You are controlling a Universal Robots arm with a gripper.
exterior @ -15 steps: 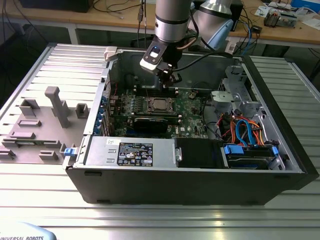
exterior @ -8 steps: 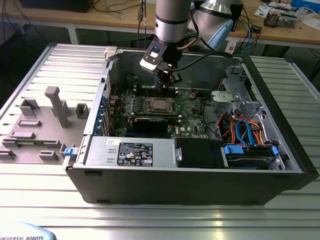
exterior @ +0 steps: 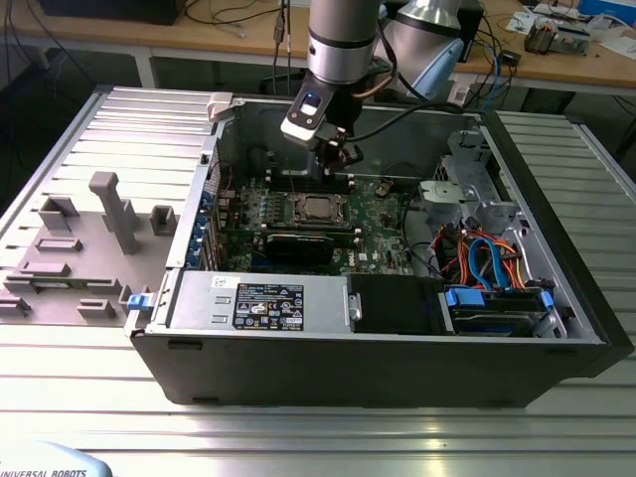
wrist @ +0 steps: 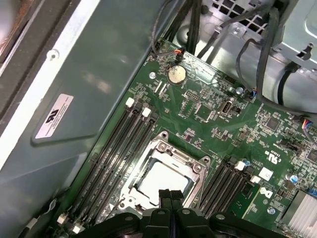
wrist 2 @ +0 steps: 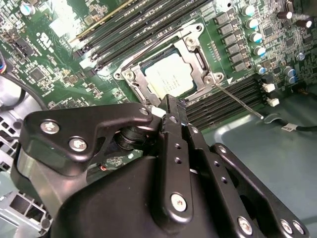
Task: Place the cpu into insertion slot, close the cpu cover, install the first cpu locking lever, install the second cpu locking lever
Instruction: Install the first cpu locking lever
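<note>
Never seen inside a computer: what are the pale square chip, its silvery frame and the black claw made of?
The pale square chip looks dull metal: soft grey sheen. The silvery frame around it seems bare steel-like metal, glinting brightly. The black gripper is matte, screwed together; metal or hard plastic, I can't tell.

A sticker (wrist: 53, 117) on the case wall (wrist: 109, 64) bears print; none is legible.

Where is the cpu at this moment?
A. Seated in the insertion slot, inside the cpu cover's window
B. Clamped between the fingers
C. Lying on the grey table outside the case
A: in the second wrist view the cpu sits flat within the window of the cpu cover, and the gripper carries nothing.
</note>
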